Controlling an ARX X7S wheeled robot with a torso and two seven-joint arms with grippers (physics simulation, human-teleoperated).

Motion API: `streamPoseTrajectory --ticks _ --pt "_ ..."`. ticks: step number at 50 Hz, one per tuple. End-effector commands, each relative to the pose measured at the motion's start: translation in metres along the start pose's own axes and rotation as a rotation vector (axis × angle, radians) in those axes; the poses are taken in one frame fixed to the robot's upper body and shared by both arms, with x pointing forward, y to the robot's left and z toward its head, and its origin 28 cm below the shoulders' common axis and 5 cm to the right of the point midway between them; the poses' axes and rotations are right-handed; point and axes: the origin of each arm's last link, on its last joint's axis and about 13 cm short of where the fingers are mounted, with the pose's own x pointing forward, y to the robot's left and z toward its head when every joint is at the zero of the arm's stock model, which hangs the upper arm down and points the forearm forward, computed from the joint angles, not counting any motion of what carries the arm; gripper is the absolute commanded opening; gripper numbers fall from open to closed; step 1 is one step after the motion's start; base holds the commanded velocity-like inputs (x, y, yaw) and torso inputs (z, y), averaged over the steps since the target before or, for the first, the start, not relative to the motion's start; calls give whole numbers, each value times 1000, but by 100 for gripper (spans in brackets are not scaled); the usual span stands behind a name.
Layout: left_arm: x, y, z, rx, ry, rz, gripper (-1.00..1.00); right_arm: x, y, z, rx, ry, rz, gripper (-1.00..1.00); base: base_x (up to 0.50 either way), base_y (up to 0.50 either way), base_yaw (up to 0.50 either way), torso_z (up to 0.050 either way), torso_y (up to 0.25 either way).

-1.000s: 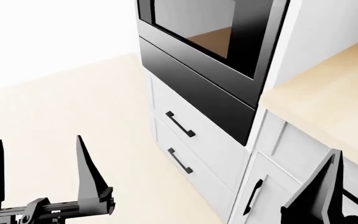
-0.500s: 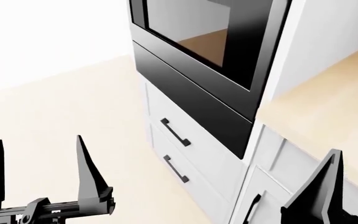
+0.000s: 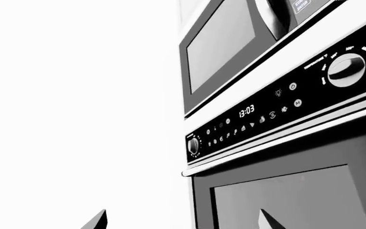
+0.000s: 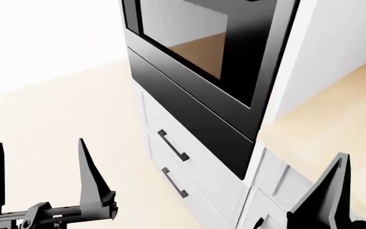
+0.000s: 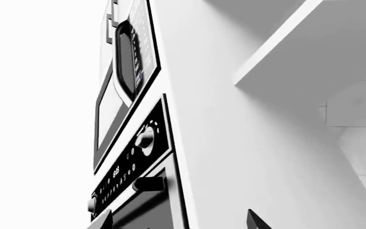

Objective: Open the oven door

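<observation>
The oven door (image 4: 267,57) is glossy black with a wide glass window and fills the top centre of the head view, shut. Its steel bar handle (image 3: 278,140) shows in the left wrist view, above the door's window (image 3: 285,200). In the right wrist view the oven door (image 5: 146,211) is seen edge-on, with the handle's end (image 5: 148,183) sticking out. My left gripper (image 4: 40,143) is open and low at the left, away from the oven. My right gripper (image 4: 364,181) is open at the lower right, partly cut off. Both wrist views show spread fingertips (image 3: 97,220) (image 5: 254,220) holding nothing.
A plain black panel (image 4: 189,119) lies under the door, above white drawers (image 4: 202,164) with black handles (image 4: 172,144). A control panel (image 3: 285,102) and a white-framed microwave (image 3: 221,47) sit above the oven. A beige countertop (image 4: 326,124) runs to the right. Pale floor (image 4: 62,109) spreads on the left.
The head view has shifted: the oven and drawers slid left and down in the picture and look closer. Both grippers keep the same place and opening.
</observation>
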Motion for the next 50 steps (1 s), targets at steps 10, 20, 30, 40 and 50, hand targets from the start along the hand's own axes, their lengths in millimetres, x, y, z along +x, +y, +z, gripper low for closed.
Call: streamPoseTrajectory --ticks 10,20,30,40,50 --pt "0 0 0 0 0 0 100 0 0 -1 -1 -1 1 100 183 144 0 0 0" --pt "0 0 0 0 1 1 100 0 0 0 -1 -2 2 100 183 146 0 0 2" --pt "0 1 0 1 0 2 100 0 0 0 0 -2 2 100 183 146 0 0 0" --pt "1 0 0 2 0 2 100 0 0 0 1 -1 -1 100 194 138 0 0 0" --pt "0 1 0 3 1 2 100 0 0 0 -1 -2 2 100 157 99 0 0 0"
